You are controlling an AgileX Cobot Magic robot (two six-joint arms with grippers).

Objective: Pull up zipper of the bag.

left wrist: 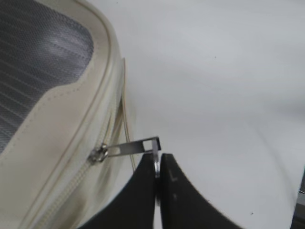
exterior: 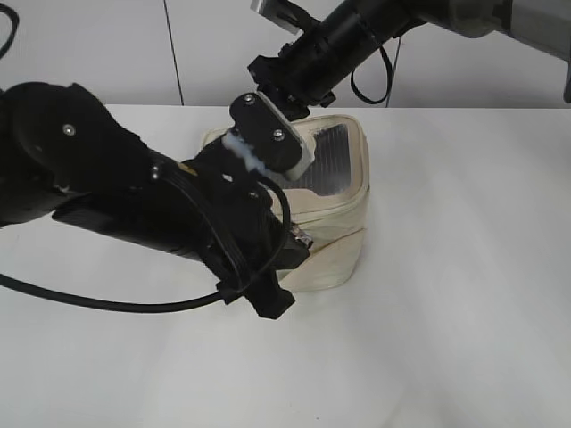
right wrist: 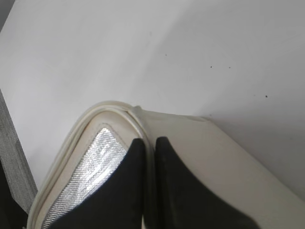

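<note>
The cream bag (exterior: 343, 236) with its grey mesh top panel (exterior: 335, 153) stands mid-table. In the left wrist view the bag (left wrist: 57, 157) fills the left, and my left gripper (left wrist: 157, 164) is shut on the round ring of the silver zipper pull (left wrist: 131, 146), which stretches out from the slider on the zipper track (left wrist: 97, 153). In the exterior view the left gripper itself shows at the end of its arm. My right gripper (right wrist: 150, 150) is shut on the bag's raised top rim (right wrist: 140, 117) at its far corner; it also shows in the exterior view (exterior: 285, 111).
The white table (exterior: 464, 312) surrounds the bag. The left arm (exterior: 134, 196) lies across the left front of the bag with a black cable (exterior: 107, 303) trailing on the table. The right arm (exterior: 375, 31) reaches in from the top right.
</note>
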